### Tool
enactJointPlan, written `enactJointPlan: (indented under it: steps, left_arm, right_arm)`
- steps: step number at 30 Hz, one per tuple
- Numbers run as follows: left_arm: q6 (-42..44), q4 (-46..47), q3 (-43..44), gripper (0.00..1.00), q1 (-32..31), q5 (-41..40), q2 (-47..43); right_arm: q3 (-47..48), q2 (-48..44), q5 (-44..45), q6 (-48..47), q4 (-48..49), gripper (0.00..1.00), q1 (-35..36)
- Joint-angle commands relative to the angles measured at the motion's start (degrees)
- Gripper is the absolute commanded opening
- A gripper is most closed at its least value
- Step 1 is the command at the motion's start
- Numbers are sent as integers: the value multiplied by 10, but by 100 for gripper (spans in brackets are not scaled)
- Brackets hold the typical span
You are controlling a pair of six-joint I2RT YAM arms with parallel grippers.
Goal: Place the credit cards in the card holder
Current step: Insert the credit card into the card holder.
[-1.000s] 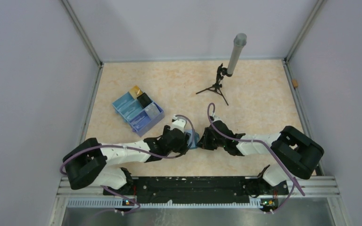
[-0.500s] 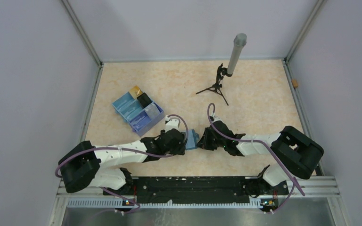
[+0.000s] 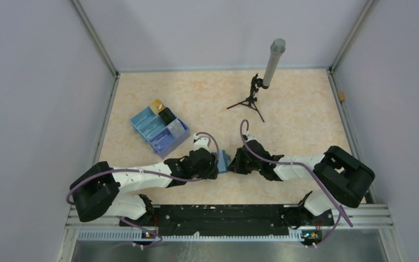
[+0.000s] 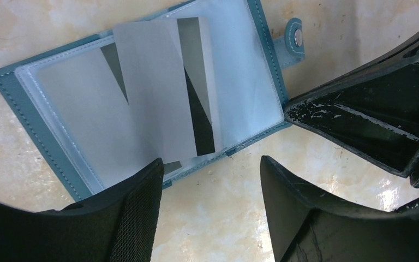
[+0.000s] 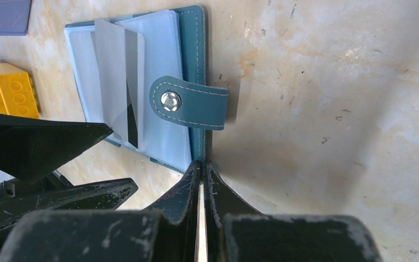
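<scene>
The teal card holder (image 4: 27, 120) lies open on the table, pale clear pockets up, clasp tab (image 5: 193, 103) at its right side. A pale silvery card (image 4: 153, 93) lies slanted across it, beside a dark stripe (image 4: 196, 114). My left gripper (image 4: 210, 183) is open and empty; its left finger (image 4: 136, 218) overlaps the holder's near edge. My right gripper (image 5: 202, 166) is shut, pinching the holder's teal edge (image 5: 197, 142). In the top view the holder (image 3: 223, 161) sits between both grippers. Gold (image 3: 157, 105), black (image 3: 167, 115) and silvery-blue (image 3: 178, 127) cards lie in the tray.
A blue partitioned tray (image 3: 151, 130) stands at the left middle of the table. A yellow studded block (image 5: 8, 90) lies near the holder. A small black tripod with a grey tube (image 3: 259, 90) stands at the back. Walls enclose the table.
My left gripper has drawn back a little from the holder, showing more of it. The right arm and the holder have not moved.
</scene>
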Motion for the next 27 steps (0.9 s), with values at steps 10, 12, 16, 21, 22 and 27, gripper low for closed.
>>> enactJointPlan:
  steps: [10, 12, 16, 21, 22, 27]
  left_arm:
    - [16, -1, 22, 67, 1, -15, -14]
    - [19, -23, 27, 68, 1, -30, -25]
    - [17, -48, 27, 70, 11, -41, -41]
    - [16, -45, 14, 71, 39, -18, -41]
    - [16, -41, 11, 71, 42, -8, -42]
    - [5, -15, 5, 71, 44, 25, -35]
  right_arm:
    - [-13, 20, -4, -5, -18, 0, 1]
    - [-13, 20, -4, -5, -18, 0, 1]
    - [-13, 20, -5, -5, -19, 0, 1]
    - [-13, 20, -5, -5, -20, 0, 0]
    - [-13, 20, -5, -5, -20, 0, 1]
    - [-11, 22, -5, -5, -20, 0, 1]
